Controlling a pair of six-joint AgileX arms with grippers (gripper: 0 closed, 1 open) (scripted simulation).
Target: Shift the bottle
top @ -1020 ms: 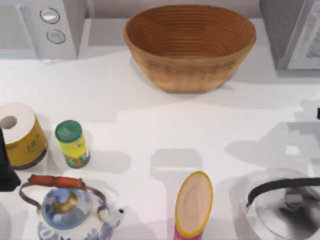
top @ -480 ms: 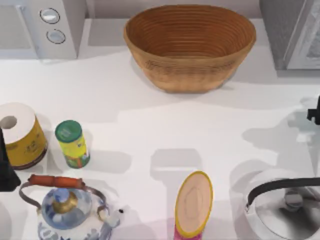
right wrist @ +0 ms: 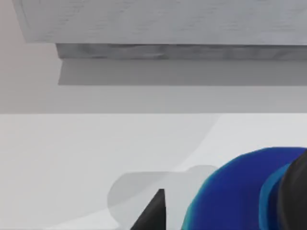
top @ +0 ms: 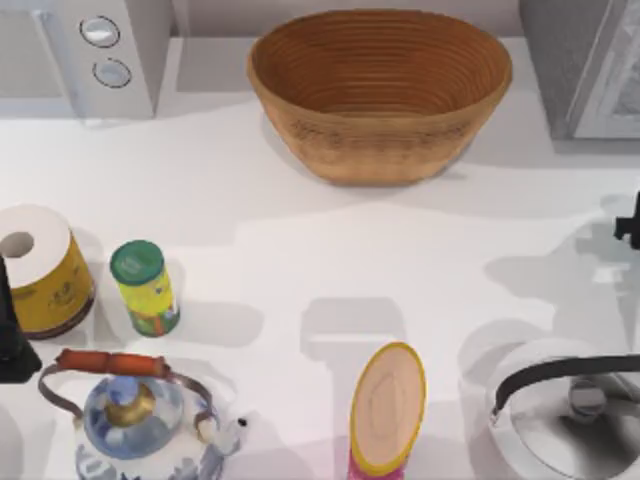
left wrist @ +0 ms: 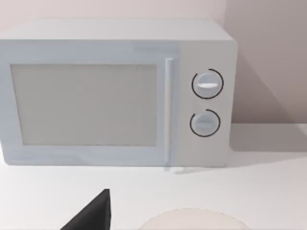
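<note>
Since the bottle (right wrist: 235,196) sits right up against my right wrist camera, blue shoulder and black cap (right wrist: 297,191) nearest, I place it at the table's right edge, where my right arm (top: 630,222) pokes in. One dark tip of the right tool (right wrist: 156,211) is beside it; wide or narrow, holding or not, cannot tell. Beyond it is bare white table (right wrist: 72,153), then a grey unit (right wrist: 168,24) at the far side.

Handling, my guess: small, light, stiff, with a smooth glossy wall, so likely slippery and easy to tip. Take it on the straight cylinder body below the shoulder, not on the cap, squeezing square across.

Left arm (top: 12,340) is parked at the left edge, its left tool (left wrist: 93,215) facing the microwave (left wrist: 115,91); state cannot tell.
</note>
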